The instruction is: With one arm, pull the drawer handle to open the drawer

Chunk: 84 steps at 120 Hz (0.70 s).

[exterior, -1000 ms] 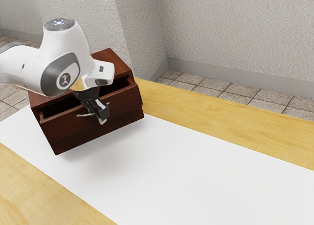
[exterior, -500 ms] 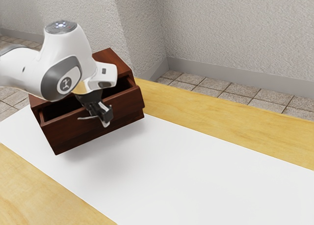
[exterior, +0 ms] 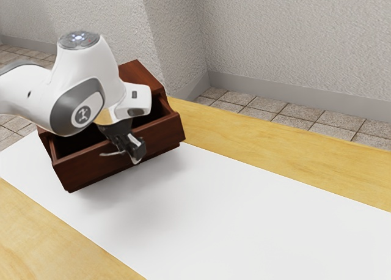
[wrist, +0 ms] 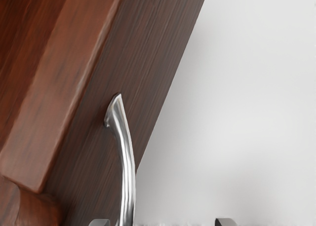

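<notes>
the black two-finger gripper [exterior: 129,147] hangs under the white arm's hand, at about nine o'clock in the exterior view. its jaws stand fairly wide, not clamped. in the wrist view the slim curved silver metal handle [wrist: 126,162] runs down between the two dark fingertips [wrist: 100,222]. it lies just beside one of them and well apart from the other. we judge the handle is hooked by a finger and not pinched.

the handle is fixed to the front of the dark brown wooden drawer [exterior: 160,135]. in the exterior view its free end [exterior: 109,151] pokes out toward nine o'clock of the gripper. the drawer stands partly out of its reddish brown wooden cabinet [exterior: 137,72], and an open hollow shows behind the front panel. the cabinet sits at the ten o'clock end of a white mat [exterior: 214,206], which lies along a light wooden table [exterior: 275,148]. grey plaster walls and a tiled floor lie beyond, toward twelve o'clock.

by our reading the pulling step is in hand: the drawer is part way out, not fully open. the next move calls for a straight draw along the drawer's own slide line, roughly toward five o'clock in the exterior view. the finger should stay behind the handle. a sideways drift could let the handle slip out of the open jaws or drag the whole cabinet across the mat.
</notes>
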Available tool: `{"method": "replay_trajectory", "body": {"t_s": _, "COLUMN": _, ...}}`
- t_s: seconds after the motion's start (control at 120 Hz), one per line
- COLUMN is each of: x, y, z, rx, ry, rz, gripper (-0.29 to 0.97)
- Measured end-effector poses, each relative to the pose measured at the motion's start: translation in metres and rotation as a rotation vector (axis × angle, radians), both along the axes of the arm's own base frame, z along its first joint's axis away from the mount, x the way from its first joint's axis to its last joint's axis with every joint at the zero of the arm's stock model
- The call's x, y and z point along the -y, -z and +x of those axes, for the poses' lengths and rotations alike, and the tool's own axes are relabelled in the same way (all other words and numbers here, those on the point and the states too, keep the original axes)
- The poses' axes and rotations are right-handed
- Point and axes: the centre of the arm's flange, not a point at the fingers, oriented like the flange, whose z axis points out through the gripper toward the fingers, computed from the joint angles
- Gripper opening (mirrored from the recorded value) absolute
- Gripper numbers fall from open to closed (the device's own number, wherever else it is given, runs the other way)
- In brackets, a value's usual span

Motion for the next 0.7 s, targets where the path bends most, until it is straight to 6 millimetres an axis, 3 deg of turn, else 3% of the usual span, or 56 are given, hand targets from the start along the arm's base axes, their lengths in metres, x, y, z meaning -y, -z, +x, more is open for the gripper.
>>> {"method": "replay_trajectory", "body": {"t_s": 0.108, "x": 0.007, "y": 0.003, "z": -0.002, "rx": 0.001, "ry": 0.001, "rz": 0.001, "gripper": 0.29}}
{"method": "replay_trajectory", "body": {"t_s": 0.7, "x": 0.017, "y": -0.004, "z": -0.007, "rx": 0.05, "ry": -0.027, "rz": -0.002, "gripper": 0.17}}
